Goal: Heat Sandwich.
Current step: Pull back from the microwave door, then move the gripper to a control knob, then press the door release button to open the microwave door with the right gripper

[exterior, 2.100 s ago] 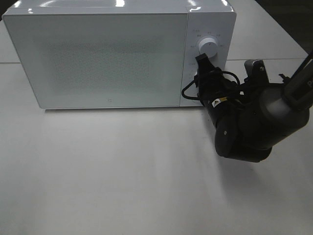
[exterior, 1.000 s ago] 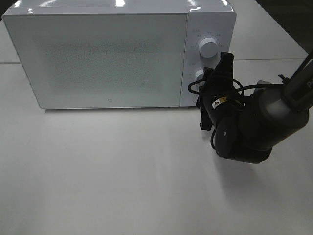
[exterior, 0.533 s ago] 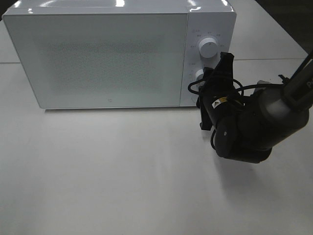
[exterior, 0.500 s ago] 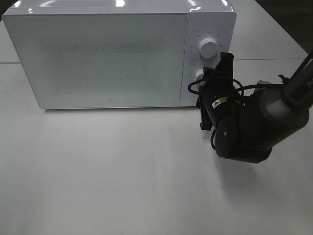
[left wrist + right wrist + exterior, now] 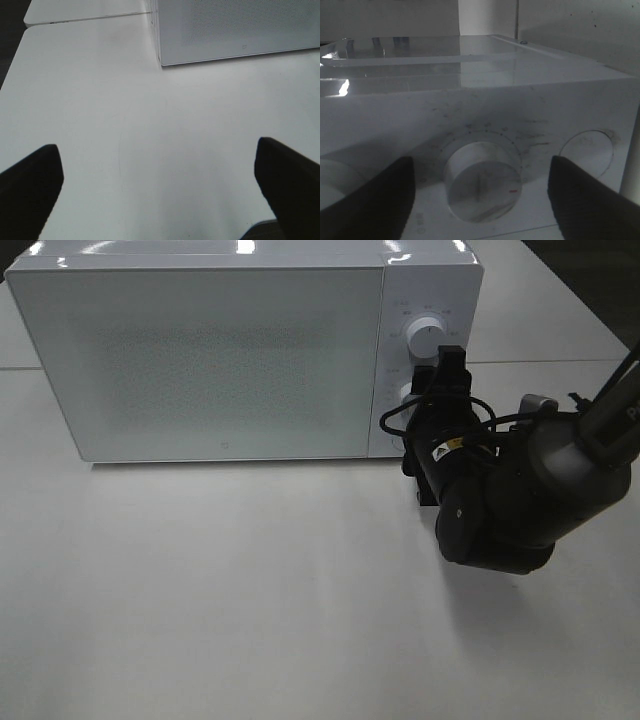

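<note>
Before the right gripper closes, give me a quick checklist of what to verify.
1. Door shut: ok.
2. Sandwich inside: cannot tell; nothing shows through the door.
3. Right gripper open wide enough: ok; one finger stands on each side of the lower dial and neither touches it.
4. Lower dial centred between the fingers: ok in the right wrist view.
5. Upper dial free of the arm: ok.
6. Left gripper out of the way: ok; it is open and empty over the table, apart from the microwave.
</note>
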Motion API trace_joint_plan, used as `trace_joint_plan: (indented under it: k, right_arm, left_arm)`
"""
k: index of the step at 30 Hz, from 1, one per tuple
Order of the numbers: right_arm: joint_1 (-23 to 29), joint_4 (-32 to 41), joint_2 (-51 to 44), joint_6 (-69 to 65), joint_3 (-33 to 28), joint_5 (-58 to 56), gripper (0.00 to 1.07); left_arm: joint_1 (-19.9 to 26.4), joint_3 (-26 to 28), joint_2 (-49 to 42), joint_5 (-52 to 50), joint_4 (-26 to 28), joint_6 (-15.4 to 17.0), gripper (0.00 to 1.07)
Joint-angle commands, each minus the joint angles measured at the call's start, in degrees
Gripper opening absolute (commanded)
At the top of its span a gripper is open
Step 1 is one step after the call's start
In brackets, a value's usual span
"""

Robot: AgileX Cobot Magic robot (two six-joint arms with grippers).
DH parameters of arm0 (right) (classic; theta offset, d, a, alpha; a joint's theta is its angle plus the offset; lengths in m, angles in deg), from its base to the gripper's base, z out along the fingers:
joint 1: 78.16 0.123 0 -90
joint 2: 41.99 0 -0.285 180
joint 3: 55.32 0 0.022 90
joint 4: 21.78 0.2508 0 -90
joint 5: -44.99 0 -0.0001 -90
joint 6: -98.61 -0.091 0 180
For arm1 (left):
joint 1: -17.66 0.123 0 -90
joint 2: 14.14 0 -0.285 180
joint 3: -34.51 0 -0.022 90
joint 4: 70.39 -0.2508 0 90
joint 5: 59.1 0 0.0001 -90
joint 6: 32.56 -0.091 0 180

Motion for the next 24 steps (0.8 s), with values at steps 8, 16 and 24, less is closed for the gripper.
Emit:
trace_joint_plan:
  k: [8, 16, 24]
  right_arm:
    - [-0.1, -2.6, -0.8, 3.1, 0.5, 0.9, 0.77]
    - [-0.1, -7.0, -6.6, 10.0, -4.3, -10.6, 0.77]
    - [-0.1, -12.3, -13.3, 23.0, -8.6, -28.1, 0.77]
  left_arm:
    - [0.2, 0.0, -1.7, -0.3, 0.2, 0.1, 1.03]
    - [0.2, 0.0, -1.7, -0.3, 0.2, 0.1, 1.03]
    - [0.2, 0.0, -1.7, -0.3, 0.2, 0.1, 1.03]
